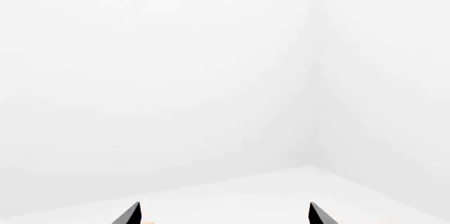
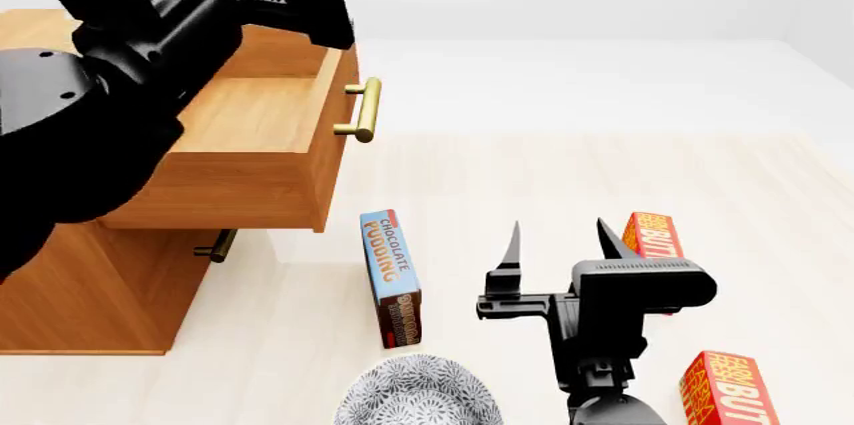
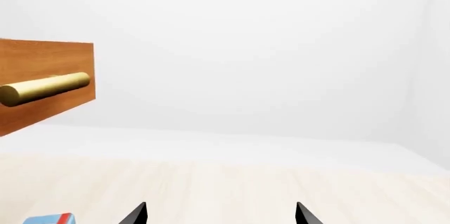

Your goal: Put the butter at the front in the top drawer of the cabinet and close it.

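In the left wrist view we see only white wall and the two dark tips of the left gripper (image 1: pixel 225 214), jaws apart with nothing between them; nothing of the task shows here.

In the head view the top drawer (image 2: pixel 247 135) of the cabinet (image 2: pixel 80 290) stands pulled out, its inside bare where we can see it, with the left arm raised over it. The right gripper (image 2: pixel 554 245) hovers over the worktop (image 2: pixel 534 175), jaws apart and empty, between the pudding box (image 2: pixel 391 275) and the far butter (image 2: pixel 654 237). The near butter (image 2: pixel 727 390), at the front, lies beside the right arm. We judge this one to be our target, so we should draw the gripper back toward it, square the jaws across its narrow sides, then descend.

In the right wrist view the drawer handle (image 3: pixel 43 89) and open jaw tips show; the butter is out of sight.
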Robot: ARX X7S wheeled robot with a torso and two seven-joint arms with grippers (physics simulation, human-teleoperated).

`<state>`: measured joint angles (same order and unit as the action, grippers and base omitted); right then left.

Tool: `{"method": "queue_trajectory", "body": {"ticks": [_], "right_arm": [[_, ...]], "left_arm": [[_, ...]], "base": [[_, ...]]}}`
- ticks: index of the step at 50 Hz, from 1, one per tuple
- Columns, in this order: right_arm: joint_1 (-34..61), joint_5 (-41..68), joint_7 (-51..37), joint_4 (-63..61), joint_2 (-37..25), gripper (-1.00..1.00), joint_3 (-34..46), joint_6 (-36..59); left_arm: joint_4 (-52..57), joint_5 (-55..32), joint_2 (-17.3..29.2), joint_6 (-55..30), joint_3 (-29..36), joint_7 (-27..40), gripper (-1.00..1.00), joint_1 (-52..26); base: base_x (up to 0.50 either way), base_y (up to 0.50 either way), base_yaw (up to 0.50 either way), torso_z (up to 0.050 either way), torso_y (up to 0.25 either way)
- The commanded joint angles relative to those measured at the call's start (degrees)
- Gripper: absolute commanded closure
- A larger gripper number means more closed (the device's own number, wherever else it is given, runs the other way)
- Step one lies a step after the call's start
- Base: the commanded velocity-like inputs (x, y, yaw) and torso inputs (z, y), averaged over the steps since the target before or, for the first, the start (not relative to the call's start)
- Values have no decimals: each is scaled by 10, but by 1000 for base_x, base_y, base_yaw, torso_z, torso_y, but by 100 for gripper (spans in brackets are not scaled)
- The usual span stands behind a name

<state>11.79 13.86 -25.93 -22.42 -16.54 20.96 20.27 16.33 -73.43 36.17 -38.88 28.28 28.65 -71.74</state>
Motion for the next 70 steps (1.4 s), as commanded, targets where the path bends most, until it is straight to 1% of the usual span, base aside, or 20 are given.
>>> {"method": "queue_trajectory", "body": {"ticks": [1,8,13,22,34,49,59,70], "right_arm": [[2,1,-3,-3,-1,-100,2,2],[-1,3,-4,-3,-3,-100,2,-2],[0,3,-5,-2,-4,-100,3,-2],[-2,2,-7,-5,-7,-100,5,-3],[0,10,-17,-13,-8,-100,0,18],[9,57,-41,-32,-8,-100,-35,96],[16,92,-53,-57,-29,-100,-69,161],[33,113,-60,-64,-57,-100,-99,211]], "left_arm": [[102,42,17,96,-34,34,-100,111],[138,56,24,143,-49,33,-100,184],[166,71,29,164,-52,36,-100,223],[220,52,42,188,-71,62,-100,272],[273,70,56,221,-91,87,-100,337],[312,73,79,230,-107,113,-100,366],[314,100,78,228,-97,112,-100,382],[318,105,79,231,-96,113,-100,391]], "base": [[0,0,0,0,0],[0,0,0,0,0],[0,0,0,0,0],[0,0,0,0,0],[0,0,0,0,0],[0,0,0,0,0],[0,0,0,0,0],[0,0,0,0,0]]}}
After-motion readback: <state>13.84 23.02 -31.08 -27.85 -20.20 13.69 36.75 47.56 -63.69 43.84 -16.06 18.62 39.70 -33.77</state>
